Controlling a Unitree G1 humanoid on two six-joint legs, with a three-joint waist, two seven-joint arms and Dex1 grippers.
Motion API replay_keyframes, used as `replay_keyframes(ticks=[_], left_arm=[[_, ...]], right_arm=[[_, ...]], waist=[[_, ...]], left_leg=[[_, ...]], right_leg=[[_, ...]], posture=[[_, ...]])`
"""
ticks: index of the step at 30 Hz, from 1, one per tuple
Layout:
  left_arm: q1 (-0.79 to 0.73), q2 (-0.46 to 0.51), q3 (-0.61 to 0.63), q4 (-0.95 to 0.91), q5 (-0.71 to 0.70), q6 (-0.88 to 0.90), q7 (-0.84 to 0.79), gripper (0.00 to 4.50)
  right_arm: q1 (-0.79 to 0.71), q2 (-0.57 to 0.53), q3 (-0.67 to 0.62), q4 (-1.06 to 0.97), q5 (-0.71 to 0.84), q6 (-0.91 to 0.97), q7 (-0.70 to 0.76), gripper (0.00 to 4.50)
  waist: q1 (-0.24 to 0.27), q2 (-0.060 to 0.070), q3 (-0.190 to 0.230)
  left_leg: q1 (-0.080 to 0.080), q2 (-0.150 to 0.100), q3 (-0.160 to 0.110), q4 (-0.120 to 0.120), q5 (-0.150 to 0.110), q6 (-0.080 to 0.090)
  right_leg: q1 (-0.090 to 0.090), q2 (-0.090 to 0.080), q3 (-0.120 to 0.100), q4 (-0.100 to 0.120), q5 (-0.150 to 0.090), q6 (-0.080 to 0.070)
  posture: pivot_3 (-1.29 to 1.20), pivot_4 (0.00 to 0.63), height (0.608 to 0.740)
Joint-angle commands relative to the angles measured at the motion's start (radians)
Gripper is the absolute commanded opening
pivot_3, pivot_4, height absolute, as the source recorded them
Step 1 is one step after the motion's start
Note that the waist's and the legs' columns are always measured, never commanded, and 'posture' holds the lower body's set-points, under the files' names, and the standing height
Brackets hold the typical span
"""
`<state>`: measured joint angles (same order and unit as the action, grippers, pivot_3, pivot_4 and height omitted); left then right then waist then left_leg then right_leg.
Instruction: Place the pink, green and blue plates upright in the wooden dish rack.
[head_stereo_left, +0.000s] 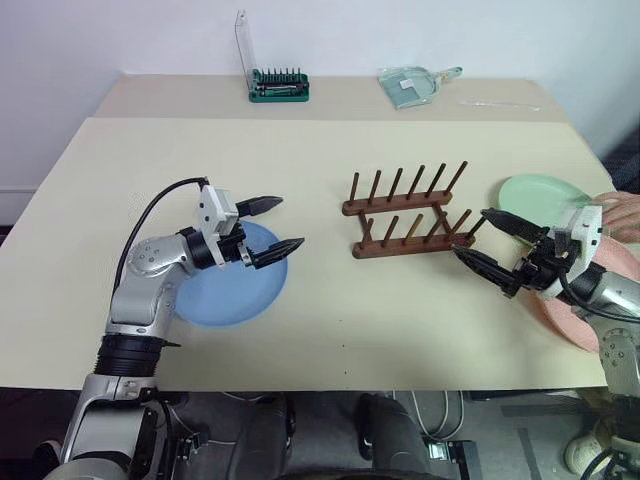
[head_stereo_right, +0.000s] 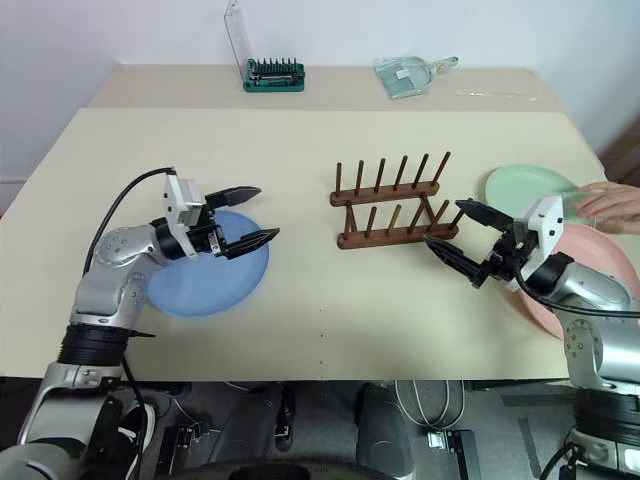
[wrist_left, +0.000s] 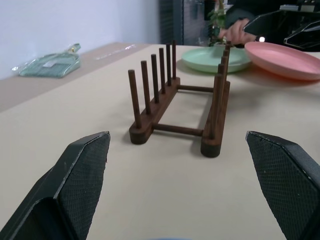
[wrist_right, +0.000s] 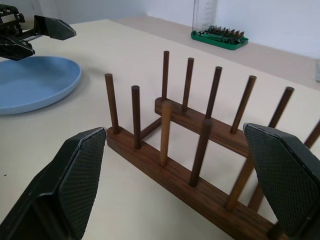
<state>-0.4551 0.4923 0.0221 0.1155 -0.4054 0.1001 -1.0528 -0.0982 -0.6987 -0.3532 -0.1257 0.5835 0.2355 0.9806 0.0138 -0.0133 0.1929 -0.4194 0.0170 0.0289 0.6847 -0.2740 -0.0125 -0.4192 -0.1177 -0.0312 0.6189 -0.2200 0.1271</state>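
The wooden dish rack (head_stereo_left: 405, 215) stands with no plates in it, at the middle of the table. Left of it the blue plate (head_stereo_left: 225, 285) lies flat. My left gripper (head_stereo_left: 290, 222) hovers open over the plate's right edge and points at the rack. The green plate (head_stereo_left: 540, 195) lies flat to the right of the rack, with the pink plate (wrist_left: 285, 60) beside it, partly under my right arm. My right gripper (head_stereo_left: 471, 233) is open, level, just off the rack's right end, and holds nothing.
A person's hand (head_stereo_left: 625, 215) rests at the table's right edge by the green plate. A green screwdriver-bit case (head_stereo_left: 278, 85) with its clear lid raised and a clear packet (head_stereo_left: 412, 85) sit at the far side of the table.
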Motion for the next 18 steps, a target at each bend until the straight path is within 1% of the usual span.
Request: replay_keyframes(ticks=[1,5,8,11,15,18], left_arm=[[-0.022,0.007,0.017,-0.012,-0.013,-0.004,-0.007,4.5],[-0.019,0.012,0.014,-0.015,-0.005,0.01,-0.001,4.5],[-0.035,0.031,0.031,-0.024,-0.048,0.063,-0.033,4.5],[-0.045,0.06,0.033,-0.055,-0.051,0.092,-0.04,4.5],[-0.052,0.121,0.084,-0.057,-0.096,0.124,-0.069,4.5],[-0.062,0.129,0.092,-0.065,-0.111,0.153,-0.058,4.5]], right_arm=[[0.006,-0.002,-0.008,-0.039,-0.002,-0.021,-0.005,4.48],[0.004,0.001,-0.004,-0.06,-0.002,-0.011,-0.019,4.48],[-0.025,0.008,0.013,-0.074,-0.002,-0.009,-0.037,4.48],[-0.046,-0.022,0.007,-0.064,0.043,0.027,0.009,4.48],[-0.123,-0.027,0.025,-0.066,0.077,0.06,0.029,4.48],[-0.157,-0.049,0.007,-0.057,0.114,0.098,0.055,4.48]], waist=[[0.001,0.0,0.0],[-0.001,0.0,0.0],[-0.002,0.0,0.0],[-0.002,0.0,0.0],[-0.003,0.0,0.0],[0.0,0.0,0.0]], left_leg=[[0.0,0.0,0.0,0.0,0.0,0.0],[0.0,0.0,0.0,0.0,0.0,0.0],[0.0,0.0,0.0,0.0,0.0,0.0],[0.0,0.0,0.0,0.0,0.0,0.0],[0.0,0.0,0.0,0.0,0.0,0.0],[0.0,0.0,0.0,0.0,0.0,0.0]], right_leg=[[0.0,0.0,0.0,0.0,0.0,0.0],[0.0,0.0,0.0,0.0,0.0,0.0],[0.0,0.0,0.0,0.0,0.0,0.0],[0.0,0.0,0.0,0.0,0.0,0.0],[0.0,0.0,0.0,0.0,0.0,0.0],[0.0,0.0,0.0,0.0,0.0,0.0]], posture=[[0.0,0.15,0.724],[0.0,0.15,0.724],[0.0,0.15,0.724],[0.0,0.15,0.724],[0.0,0.15,0.724],[0.0,0.15,0.724]])
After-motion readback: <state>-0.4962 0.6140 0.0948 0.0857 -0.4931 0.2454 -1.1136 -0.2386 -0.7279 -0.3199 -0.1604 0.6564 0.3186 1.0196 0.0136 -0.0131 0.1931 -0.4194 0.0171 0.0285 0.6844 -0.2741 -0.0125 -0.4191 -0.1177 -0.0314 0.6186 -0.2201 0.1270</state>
